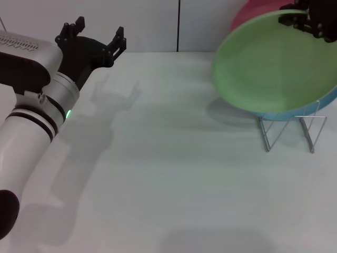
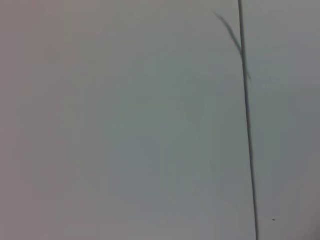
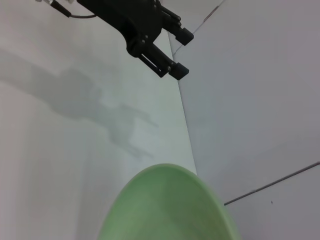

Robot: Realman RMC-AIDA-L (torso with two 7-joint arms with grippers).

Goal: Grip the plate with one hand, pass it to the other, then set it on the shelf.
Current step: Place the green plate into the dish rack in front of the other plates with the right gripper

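In the head view the green plate (image 1: 271, 63) sits at about two o'clock, tilted over the wire shelf (image 1: 290, 129), in front of a light blue plate (image 1: 316, 108) and a pink one (image 1: 253, 13). The right gripper (image 1: 310, 18) is clamped on its upper rim at one o'clock. The left gripper (image 1: 95, 39) hangs at ten o'clock with fingers spread and nothing between them, well apart from the plate. The left wrist view shows only bare pale wall (image 2: 125, 125) and a dark seam. In the right wrist view the plate fills the six o'clock edge, while the left gripper shows farther off at twelve o'clock, gaping. Judging by this, the placing step is in hand: the lower rim should be steered between two upright loops and lowered until the wires bear the plate. Only then should the grip loosen, since releasing early could let the plate roll off.
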